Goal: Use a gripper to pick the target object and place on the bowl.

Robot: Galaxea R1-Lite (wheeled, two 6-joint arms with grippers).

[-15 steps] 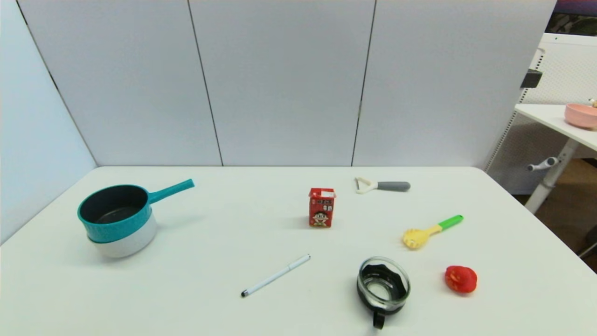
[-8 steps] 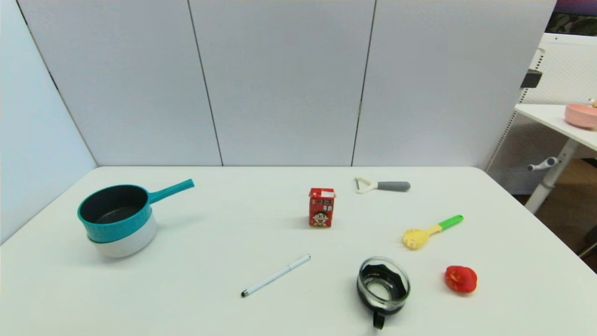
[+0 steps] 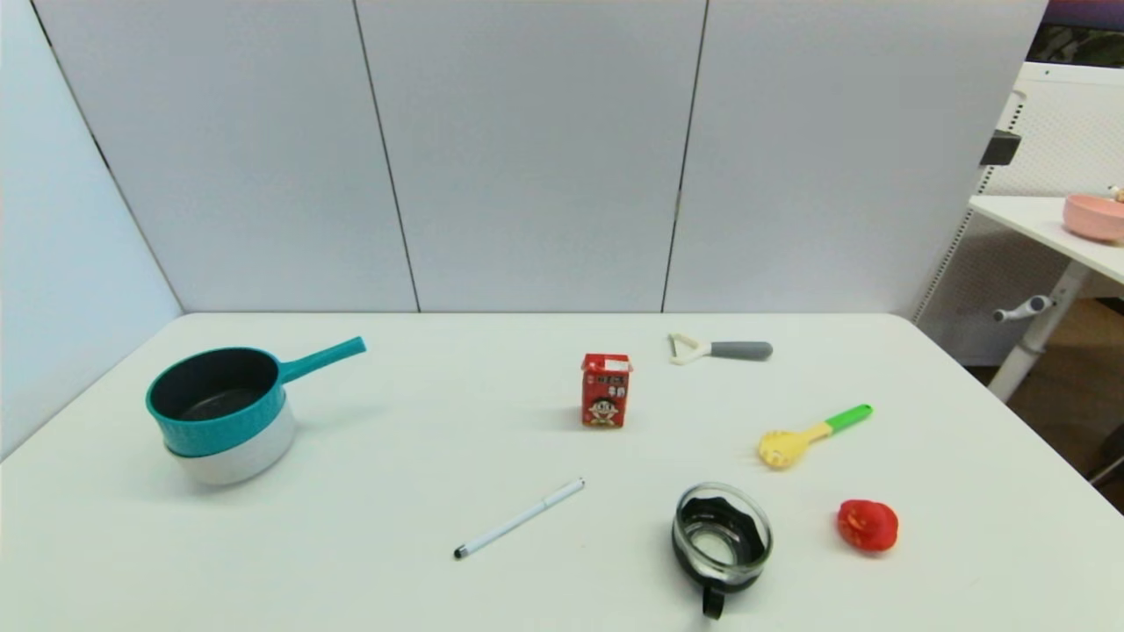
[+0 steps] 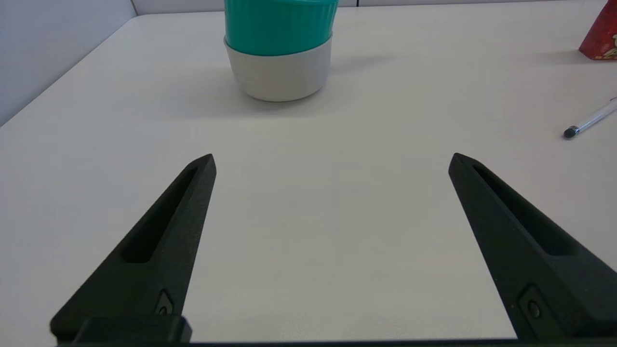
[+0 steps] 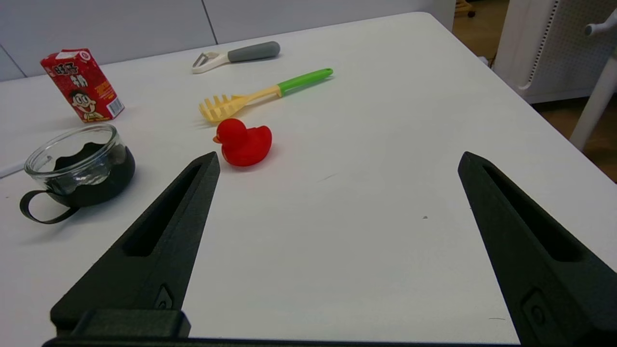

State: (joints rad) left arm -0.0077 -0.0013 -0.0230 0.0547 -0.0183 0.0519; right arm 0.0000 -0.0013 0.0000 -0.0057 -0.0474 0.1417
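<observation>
The teal saucepan [image 3: 213,399] with a dark inside sits nested in the off-white bowl [image 3: 241,456] at the table's left, its handle pointing to the back right. The left wrist view shows the saucepan [image 4: 279,26] on the bowl [image 4: 278,74] ahead of my left gripper [image 4: 332,161], which is open, empty and well short of them over bare table. My right gripper [image 5: 337,161] is open and empty over the table's right side. Neither gripper shows in the head view.
On the table lie a red milk carton [image 3: 605,390], a peeler [image 3: 720,349], a yellow pasta spoon with green handle [image 3: 812,436], a red toy duck [image 3: 868,525], a glass pot with black handle [image 3: 721,542] and a white pen [image 3: 519,518]. A pink bowl [image 3: 1093,217] stands on a side table.
</observation>
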